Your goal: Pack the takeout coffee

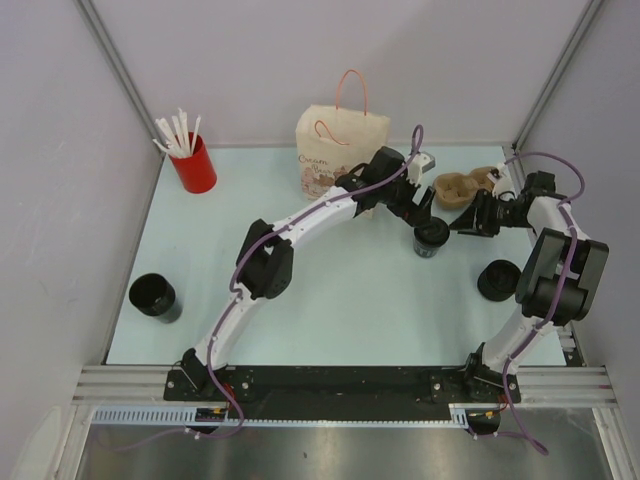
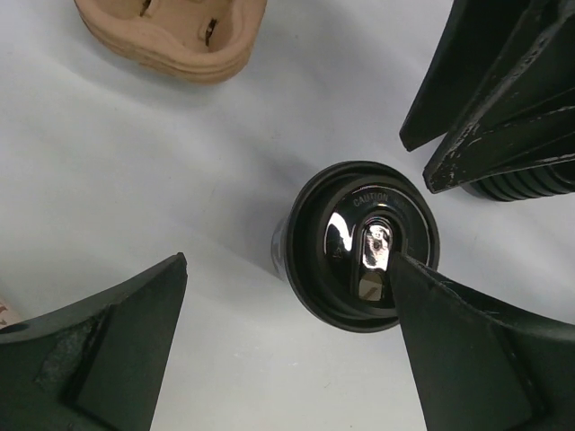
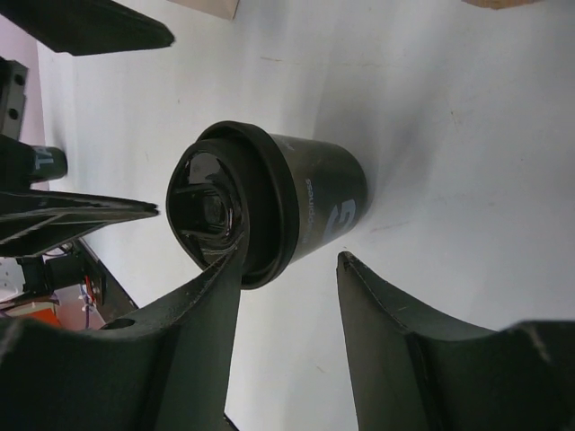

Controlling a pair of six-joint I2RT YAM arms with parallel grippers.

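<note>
Both bases sit at the near edge of the table (image 1: 350,320). L arm (image 1: 265,265) runs from near left far and right in a long bowed reach, wrist over mid-table. R arm (image 1: 560,270) rises at the right edge, folds hard at the elbow, w/ forearm pointing left.

Near left, well apart from the rest: black cup (image 1: 153,297). Near right, just beside the R elbow: squat black round piece (image 1: 498,280).

Mid-table, right of centre: takeout coffee (image 1: 431,238), upright on the table, dark lid on. L gripper (image 1: 420,215) hangs over it from the far side, released, fingers spread wide. In the L wrist view the cup (image 2: 359,247) lies between the fingers; the right finger (image 2: 467,350) overlaps the lid edge, can't tell if it touches. R gripper (image 1: 458,225) comes in low from the right, also released, tips just beside the cup; in its wrist view the cup (image 3: 269,202) sits right beyond the parted fingers (image 3: 395,323). The 2 grippers crowd each other at the cup, near but apart.

Farther: brown pulp carrier (image 1: 460,188), just beyond the R gripper. At the far edge: paper bag (image 1: 340,150), upright, behind the L wrist. Far left: red cup (image 1: 195,165) of white straws
</note>
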